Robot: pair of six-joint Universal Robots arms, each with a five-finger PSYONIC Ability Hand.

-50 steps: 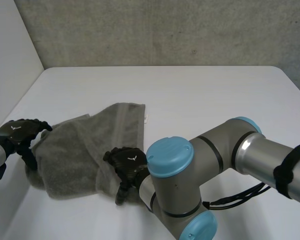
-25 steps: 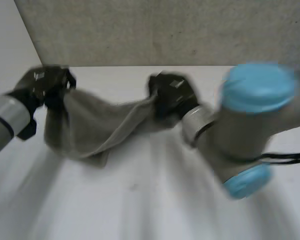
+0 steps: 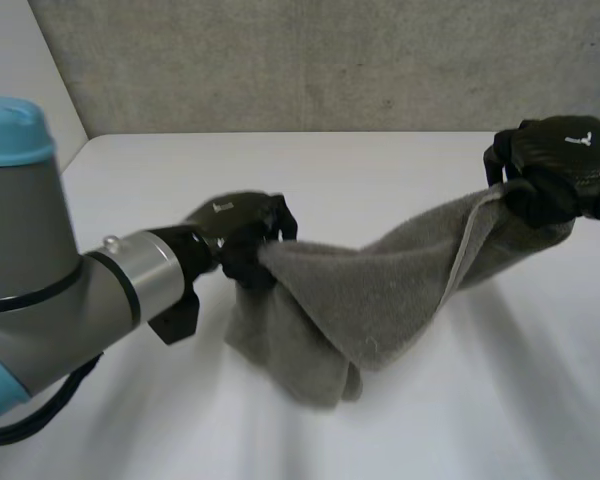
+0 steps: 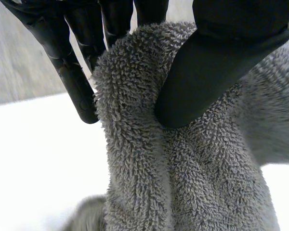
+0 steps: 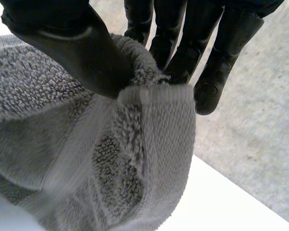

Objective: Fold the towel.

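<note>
Your left robot hand [image 3: 242,232] pinches one towel [image 3: 380,290] end, your right robot hand [image 3: 558,170] the other. Towel sags between them over the tabletop [image 3: 380,175].

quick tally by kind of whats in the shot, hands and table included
towel: 1, grey, strung between the two hands
hands: 2, black, left hand and right hand, each pinching one end of the towel
table: 1, white
total: 4

White table [image 3: 380,175], grey wall [image 3: 330,60]
</note>
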